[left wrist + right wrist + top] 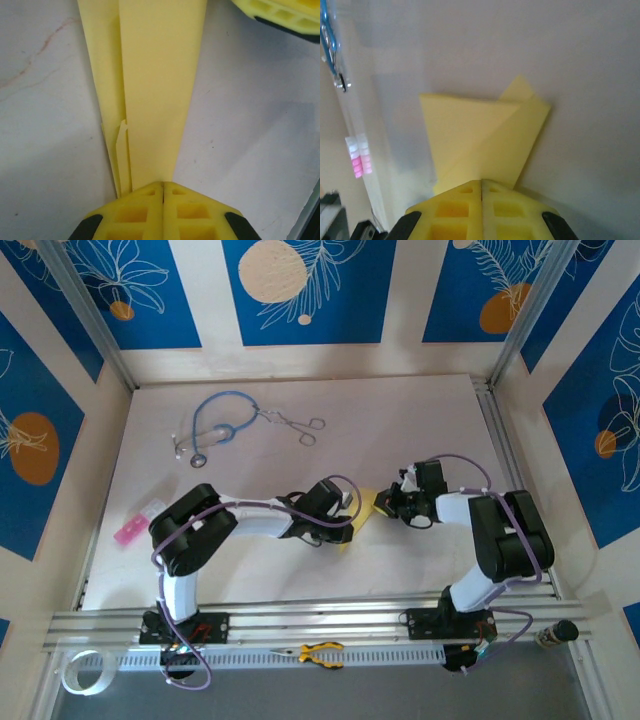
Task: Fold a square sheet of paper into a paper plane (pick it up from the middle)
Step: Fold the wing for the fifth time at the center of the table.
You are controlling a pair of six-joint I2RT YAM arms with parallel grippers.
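The square sheet of paper is folded into a slim pale-yellow dart, the paper plane [362,512], lying flat on the white table between my two grippers. In the left wrist view the paper plane [155,90] narrows toward my left gripper [163,184]. That gripper is shut, and its tips sit over the narrow end. In the right wrist view the wide folded end [475,135] runs under my right gripper [481,181], also shut, jaws pressed together. From above, the left gripper [350,515] and right gripper [386,505] face each other across the paper.
A blue stethoscope [215,425] and metal forceps [297,426] lie at the back of the table. A small pink object [135,526] rests near the left edge. Yellow-handled pliers [320,653] and a tape roll [85,672] sit on the front rail.
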